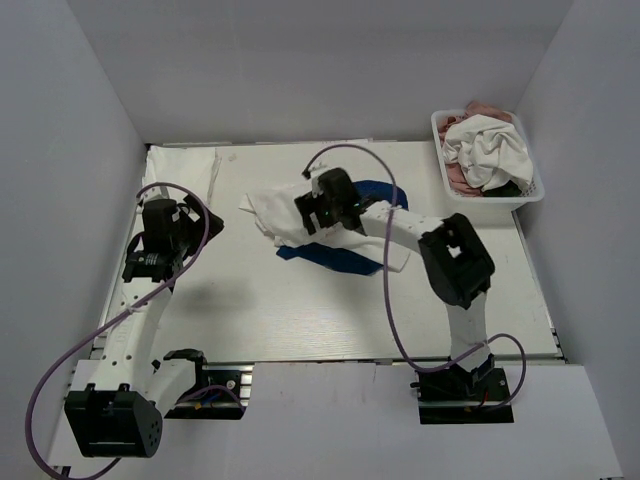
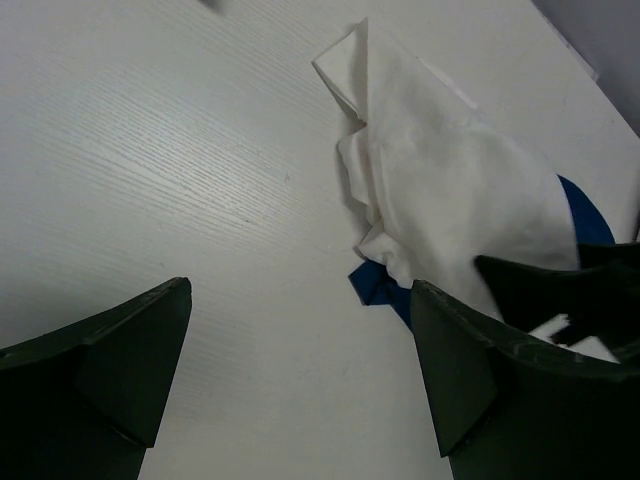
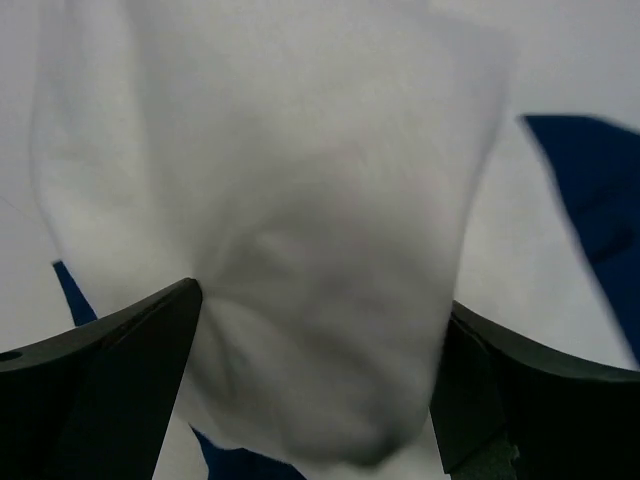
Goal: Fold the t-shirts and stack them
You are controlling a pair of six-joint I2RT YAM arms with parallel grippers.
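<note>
The right pincer point(image 3: 320, 300) stands wide, its dark fingers point(image 3: 120, 370) spread on either side of a bunched fold of the white t-shirt point(image 3: 300, 200), which fills the gap between them. The left pincer point(image 2: 300, 290) is also wide and holds nothing, hanging over the bare bench point(image 1: 260, 310) to the left of the clothes. At the middle of the bench a navy t-shirt point(image 1: 340, 258) lies spread out. The white t-shirt point(image 1: 265, 215) lies crumpled on top of it and spills past its left edge, so that blue shows only below and to the right. In the far right corner stands a white lattice basket point(image 1: 530, 193), heaped with more t-shirts, a rumpled white one point(image 1: 485, 150) on top of a pink one point(image 1: 480, 108).
</note>
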